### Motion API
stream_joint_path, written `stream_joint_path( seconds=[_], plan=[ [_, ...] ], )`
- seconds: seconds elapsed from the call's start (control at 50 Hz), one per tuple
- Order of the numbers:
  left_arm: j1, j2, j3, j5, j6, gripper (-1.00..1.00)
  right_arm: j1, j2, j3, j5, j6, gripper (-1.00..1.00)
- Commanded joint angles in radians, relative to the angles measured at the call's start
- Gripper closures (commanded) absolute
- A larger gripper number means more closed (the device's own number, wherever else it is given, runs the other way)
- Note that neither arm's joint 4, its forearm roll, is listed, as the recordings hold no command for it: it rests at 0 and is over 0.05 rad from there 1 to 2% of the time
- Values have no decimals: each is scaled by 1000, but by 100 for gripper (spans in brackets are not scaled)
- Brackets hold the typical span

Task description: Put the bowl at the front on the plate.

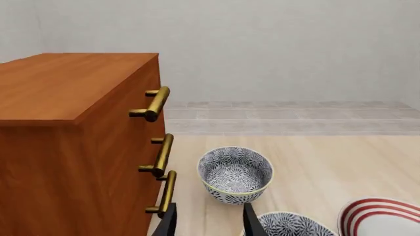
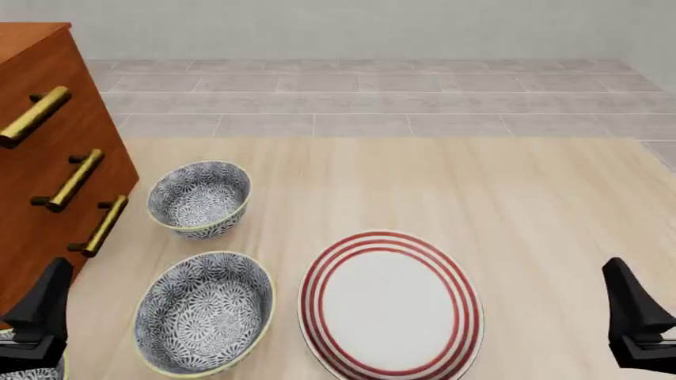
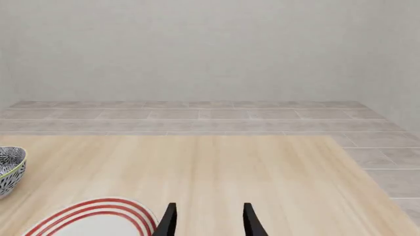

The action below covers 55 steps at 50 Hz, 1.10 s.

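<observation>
Since three bowls look alike, you risk lifting wrong one: front bowl (image 2: 16,372) at 7 o'clock, mostly hidden under left hand (image 1: 208,221). Middle bowl (image 2: 206,311) blocks path to plate (image 2: 391,309); carry high. Both hands spread, empty; right hand (image 3: 208,219) at 4 o'clock.

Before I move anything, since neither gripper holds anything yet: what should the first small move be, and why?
Probably ease the left gripper back and out to the left: its jaws are open and empty, the front bowl lies beneath it, and the plate sits bare.
</observation>
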State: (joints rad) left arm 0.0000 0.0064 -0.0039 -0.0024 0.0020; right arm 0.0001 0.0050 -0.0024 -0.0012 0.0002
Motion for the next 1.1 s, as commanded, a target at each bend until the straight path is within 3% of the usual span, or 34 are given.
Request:
stream_joint_path(
  seconds=[0.02, 0.18, 0.2, 0.24, 0.28, 0.3, 0.34, 0.36, 0.48, 0.52, 0.6, 0.68, 0.8, 0.94, 1.02, 1.1],
  plan=[
    [7, -6, -6, -8, -43, -100, 0, 0, 0, 0, 0, -100],
    [-16, 92, -161, 191, -30, -100, 0, 0, 0, 0, 0, -100],
    [-32, 79, -186, 222, -3, -100, 0, 0, 0, 0, 0, -100],
    [-30, 133, -220, 259, -59, -100, 1, 0, 0, 0, 0, -100],
    [-32, 117, -263, 312, -51, -100, 0, 0, 0, 0, 0, -100],
    [-36, 146, -281, 336, -130, -100, 0, 0, 0, 0, 0, -100],
    [-37, 138, -320, 384, -105, -100, 0, 0, 0, 0, 0, -100],
    [-24, 145, -352, 411, -134, -100, 0, 0, 0, 0, 0, -100],
    [-64, 134, -374, 544, -311, -100, 0, 0, 0, 0, 0, -100],
    [-58, 129, -394, 580, -292, -100, 0, 0, 0, 0, 0, -100],
    [-53, 144, -444, 663, -364, -100, 0, 0, 0, 0, 0, -100],
    [-70, 155, -515, 741, -385, -100, 0, 0, 0, 0, 0, -100],
    [-74, 164, -540, 846, -410, -100, 0, 0, 0, 0, 0, -100],
    [-94, 165, -527, 976, -499, -100, 0, 0, 0, 0, 0, -100],
    [-87, 173, -532, 1040, -515, -100, 0, 0, 0, 0, 0, -100],
    [-60, 206, -562, 1090, -471, -100, 0, 0, 0, 0, 0, -100]
  ],
)
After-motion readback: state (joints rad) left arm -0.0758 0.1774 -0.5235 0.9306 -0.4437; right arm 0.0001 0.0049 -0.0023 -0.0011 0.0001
